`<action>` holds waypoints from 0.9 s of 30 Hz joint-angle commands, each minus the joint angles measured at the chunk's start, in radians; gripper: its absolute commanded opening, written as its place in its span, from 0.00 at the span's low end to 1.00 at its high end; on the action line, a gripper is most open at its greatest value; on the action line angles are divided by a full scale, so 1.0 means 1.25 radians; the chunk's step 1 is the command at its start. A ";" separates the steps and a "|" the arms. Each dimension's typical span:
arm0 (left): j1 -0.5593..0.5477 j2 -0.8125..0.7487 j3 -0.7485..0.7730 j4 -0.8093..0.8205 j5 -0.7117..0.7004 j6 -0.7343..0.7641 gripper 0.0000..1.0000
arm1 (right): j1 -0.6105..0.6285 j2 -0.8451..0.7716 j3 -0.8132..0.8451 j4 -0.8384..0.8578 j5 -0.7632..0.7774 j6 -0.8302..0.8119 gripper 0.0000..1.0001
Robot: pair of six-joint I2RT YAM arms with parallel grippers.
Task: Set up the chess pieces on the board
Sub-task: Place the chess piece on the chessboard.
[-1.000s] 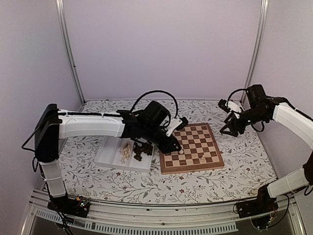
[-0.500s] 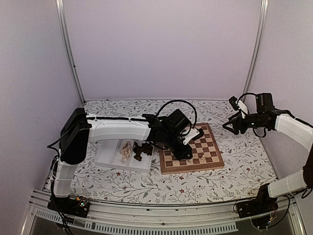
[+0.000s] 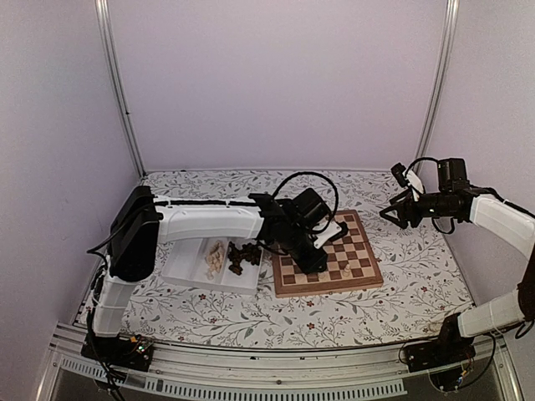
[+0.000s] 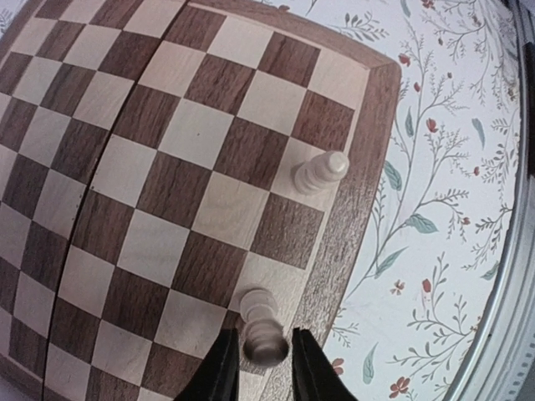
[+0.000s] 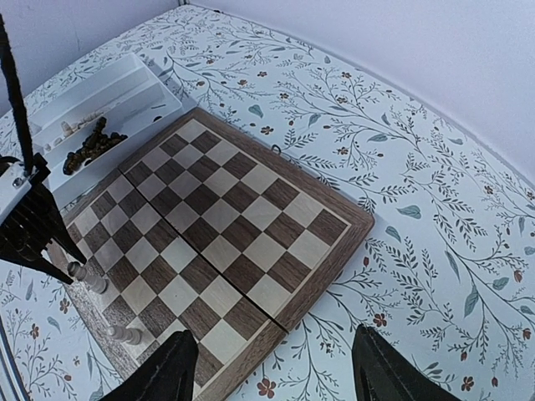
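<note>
Floral-printed cloth (image 3: 251, 313) covered the table between pale lilac walls. One cream piece (image 4: 261, 322) stood on a light square in the row along the near edge of the board (image 3: 358, 241), close to that edge's brown border. A second cream piece (image 4: 320, 171) stood upright in the same row, two squares along and apart from the first. The left gripper (image 4: 262, 364) hung directly over the first piece, its dark fingers (image 4: 224, 372) set on either side of the rounded head. The gaps were so slim that I could not tell whether they pinched it or stood just clear.

Just beside the board's left edge lay a white tray (image 3: 180, 271), with a cream heap (image 3: 216, 259) in one compartment and a dark heap (image 3: 242, 257) in the one nearer the board. The left arm reached over this tray.

Well apart, beyond the board's right side, the right gripper (image 5: 272, 368) hung in the air, its jaws spread wide with nothing between them.
</note>
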 commanded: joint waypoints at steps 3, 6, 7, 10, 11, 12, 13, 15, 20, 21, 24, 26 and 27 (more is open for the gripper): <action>-0.010 0.026 0.030 -0.007 0.002 -0.002 0.29 | 0.002 0.013 -0.005 0.003 -0.020 -0.011 0.66; -0.010 0.022 0.030 -0.003 0.003 -0.004 0.36 | 0.002 0.014 -0.004 0.001 -0.022 -0.012 0.66; -0.010 0.019 0.030 -0.003 0.000 -0.005 0.40 | 0.002 0.014 -0.004 0.001 -0.022 -0.012 0.66; -0.010 -0.011 0.011 0.003 -0.009 -0.008 0.53 | 0.002 0.014 -0.004 -0.001 -0.025 -0.014 0.66; -0.011 -0.026 -0.006 0.013 -0.011 -0.007 0.58 | 0.001 0.015 -0.005 -0.002 -0.026 -0.014 0.66; -0.010 -0.040 -0.025 0.026 -0.017 -0.003 0.61 | 0.002 0.016 -0.005 -0.003 -0.026 -0.013 0.66; -0.010 -0.051 -0.040 0.032 -0.023 0.001 0.62 | 0.001 0.016 -0.004 -0.003 -0.028 -0.013 0.66; -0.010 -0.062 -0.059 0.027 -0.035 0.017 0.62 | 0.001 0.018 -0.003 -0.004 -0.030 -0.015 0.66; -0.009 -0.108 -0.147 0.031 -0.085 0.080 0.49 | 0.002 0.020 -0.004 -0.006 -0.033 -0.018 0.66; -0.007 -0.119 -0.169 0.043 -0.089 0.092 0.46 | 0.002 0.020 -0.005 -0.007 -0.034 -0.019 0.66; 0.000 -0.121 -0.188 0.054 -0.082 0.102 0.35 | 0.001 0.024 -0.003 -0.008 -0.034 -0.020 0.66; 0.001 -0.106 -0.182 0.056 -0.065 0.098 0.27 | 0.002 0.028 -0.001 -0.008 -0.034 -0.020 0.66; 0.000 -0.096 -0.176 0.059 -0.053 0.095 0.24 | 0.001 0.029 -0.001 -0.008 -0.034 -0.021 0.66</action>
